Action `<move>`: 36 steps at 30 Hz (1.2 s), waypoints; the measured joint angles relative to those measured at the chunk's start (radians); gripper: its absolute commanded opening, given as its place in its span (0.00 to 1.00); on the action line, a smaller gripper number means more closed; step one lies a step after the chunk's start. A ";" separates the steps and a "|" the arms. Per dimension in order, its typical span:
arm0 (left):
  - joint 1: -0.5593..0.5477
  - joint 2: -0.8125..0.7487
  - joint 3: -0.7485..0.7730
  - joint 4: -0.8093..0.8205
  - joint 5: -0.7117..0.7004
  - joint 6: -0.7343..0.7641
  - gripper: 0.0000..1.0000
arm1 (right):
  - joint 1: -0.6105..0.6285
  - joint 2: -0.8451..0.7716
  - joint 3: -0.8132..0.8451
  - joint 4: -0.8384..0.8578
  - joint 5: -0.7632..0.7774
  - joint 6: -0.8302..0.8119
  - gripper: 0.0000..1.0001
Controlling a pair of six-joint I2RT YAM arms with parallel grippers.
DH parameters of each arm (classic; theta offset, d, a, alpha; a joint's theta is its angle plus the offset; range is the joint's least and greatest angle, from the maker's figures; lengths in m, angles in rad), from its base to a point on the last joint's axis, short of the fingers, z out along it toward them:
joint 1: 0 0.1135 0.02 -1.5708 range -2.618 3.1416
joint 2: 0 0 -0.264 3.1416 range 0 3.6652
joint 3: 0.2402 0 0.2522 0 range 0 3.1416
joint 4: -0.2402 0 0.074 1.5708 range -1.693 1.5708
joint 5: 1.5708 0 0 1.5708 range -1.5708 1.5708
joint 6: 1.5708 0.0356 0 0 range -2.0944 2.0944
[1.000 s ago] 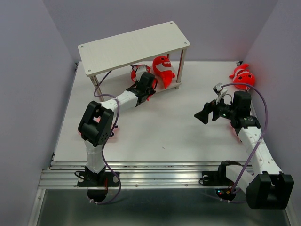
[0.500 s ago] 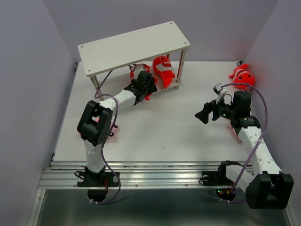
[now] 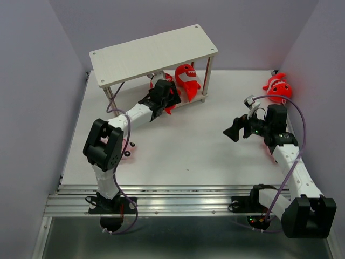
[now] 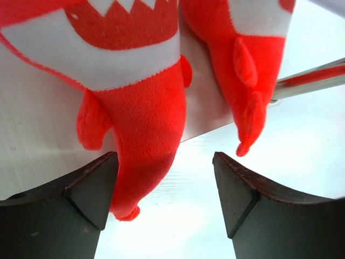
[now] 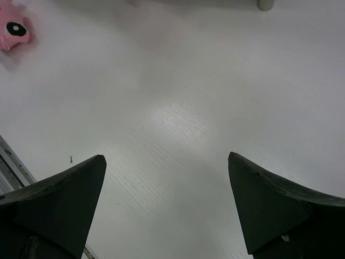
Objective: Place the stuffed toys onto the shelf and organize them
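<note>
**Top and wrist views, ordered from the near edge to the far wall.**

- **Near edge:** Both arm bases are mounted at the near edge of the table (image 3: 188,162).
- **Pink toy:** Just beyond the left base, a pink toy (image 3: 127,148) lies on the table, partly hidden under the left arm's elbow. The right wrist view shows one black eye on it.
- **Right gripper:** At mid-table on the right, the right gripper (image 3: 233,131) hovers over bare tabletop. Its fingers are spread wide and hold nothing.
- **Left gripper:** Farther back, the left gripper (image 4: 164,178) is at the front edge of the lower tier of the shelf (image 3: 153,54), fingers spread. The tail of the first red shark (image 4: 140,108) hangs between them, close to the finger at image left. Whether that finger touches the plush cannot be told.
- **On the shelf:** The shelf stands on the far left half of the table. The first red shark and the second red shark (image 3: 187,81) lie side by side on its lower tier, tails overhanging the front edge. The second is near a metal leg (image 4: 312,78).
- **Far right:** The third red shark (image 3: 277,89) lies on the table at the far right corner, well apart from the shelf.
</note>
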 measured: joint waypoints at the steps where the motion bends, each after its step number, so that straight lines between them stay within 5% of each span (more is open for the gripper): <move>1: 0.000 -0.013 -0.001 0.001 0.002 0.004 0.82 | 0.000 0.000 0.000 0.000 0.001 0.000 1.00; 21: 0.002 -0.222 -0.257 0.066 -0.001 0.026 0.80 | 0.000 0.002 0.000 0.000 0.003 -0.004 1.00; 36: 0.046 -0.186 -0.295 0.184 0.089 -0.006 0.60 | 0.000 0.002 0.000 0.000 0.003 -0.008 1.00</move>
